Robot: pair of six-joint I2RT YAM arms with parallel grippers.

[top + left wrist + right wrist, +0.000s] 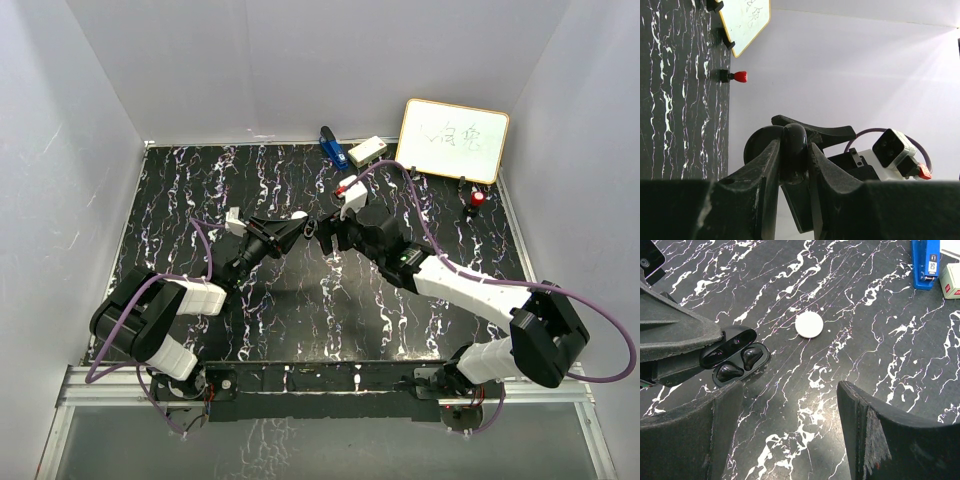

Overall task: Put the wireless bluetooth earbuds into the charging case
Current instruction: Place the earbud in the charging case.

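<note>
Plainly late in the job. Seen from the right wrist: charging case (735, 361) open, lid thrown back, both wells facing up and looking dark, with a black earbud seated in each. Gripped at its lid end by the left pincer (794, 150), clamped on a dark rounded edge in the left wrist view. Lifted well clear of the bench.

Right pincer (790, 390) spread wide and empty, hanging over the bench just beside the case. Near the case, toward the far side, a white round puck (809, 324), no part of the job.

Both earbuds to be picked out in the case, glossy and black.

Judged done: case opened and steadied, both earbuds in their wells. Judged left: closing the lid, then perhaps setting the case down.
</note>
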